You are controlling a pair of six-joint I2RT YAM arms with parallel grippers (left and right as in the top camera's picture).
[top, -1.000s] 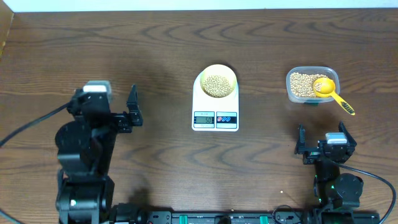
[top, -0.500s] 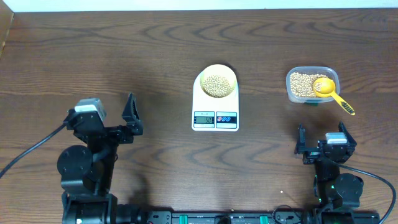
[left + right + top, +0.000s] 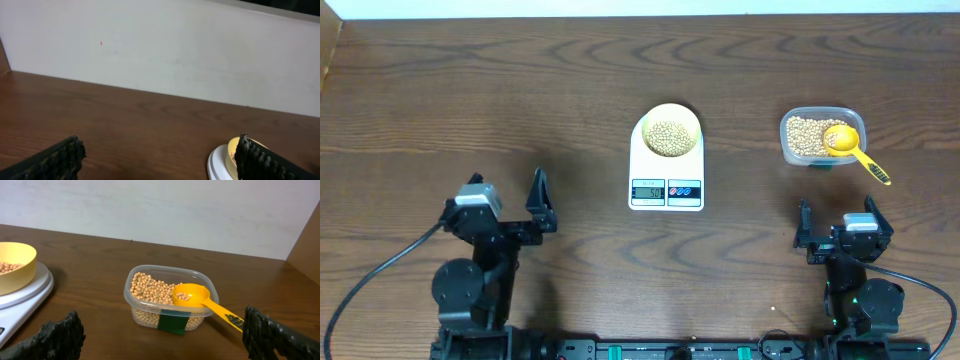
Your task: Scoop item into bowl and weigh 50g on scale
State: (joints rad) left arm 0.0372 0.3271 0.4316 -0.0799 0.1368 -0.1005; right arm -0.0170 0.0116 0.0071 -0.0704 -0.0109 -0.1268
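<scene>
Both pincers released and empty at the near edge; beans sit in the bowl on the scale.

Nearest the arm bases, the left pincer (image 3: 155,162) stands with its jaws wide apart over bare dark brown wooden surface (image 3: 570,80), grasping nothing. The right pincer (image 3: 840,238) is likewise spread wide and empty. Farther out, centre: the white rounded-rectangular digital scale (image 3: 640,172), display side toward the arms, digits too small to read. On its platform, at the far end, rests the small round pale yellow bowl (image 3: 692,118), holding a layer of small round beige-tan beans (image 3: 667,138). To the right, apart from the scale, is a clear rectangular plastic tub (image 3: 785,130) with more beans. A bright yellow measuring spoon (image 3: 855,152) lies in it, handle over the near-right rim.
</scene>
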